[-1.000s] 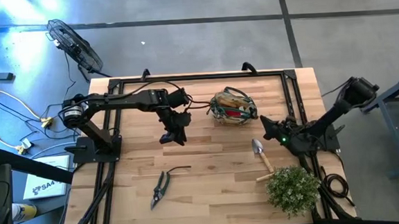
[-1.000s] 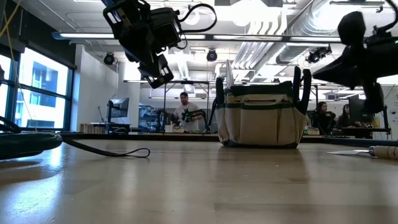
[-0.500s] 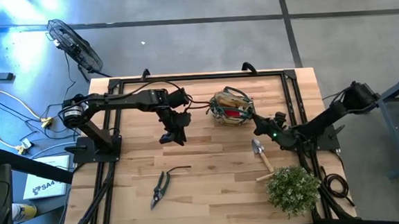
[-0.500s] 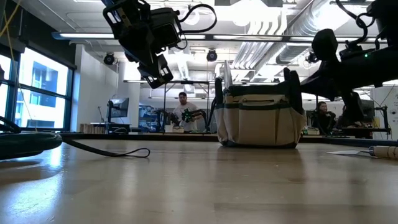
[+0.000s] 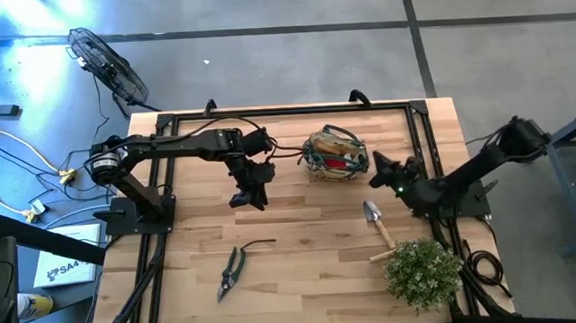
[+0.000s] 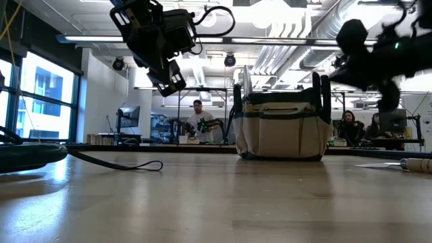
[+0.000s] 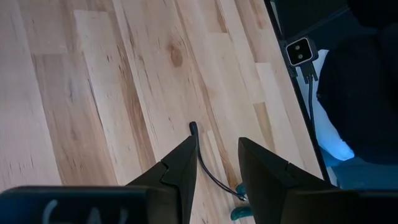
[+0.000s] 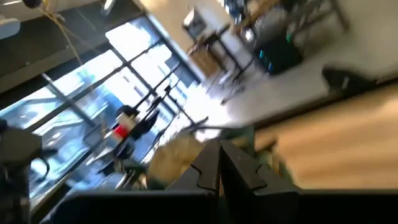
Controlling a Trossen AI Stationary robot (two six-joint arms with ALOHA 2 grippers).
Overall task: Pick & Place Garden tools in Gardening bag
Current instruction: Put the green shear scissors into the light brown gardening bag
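Gardening bag at worktop 12 o'clock; empty left gripper part-open at its 9, closed right gripper at 3, trowel and shears unpicked.

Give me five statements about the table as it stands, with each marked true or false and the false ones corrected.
1. The gardening bag stands upright near the far edge of the table. True.
2. A trowel lies inside the bag. False: this trowel lies on the table, between the bag and the green plant.
3. The pruning shears lie on the table on the left arm's side. True.
4. The left tool holds the shears. False: it hangs above bare wood with its fingers apart and nothing between them.
5. The right tool is wide open. False: its fingers are shut, with nothing in them, just beside the bag.
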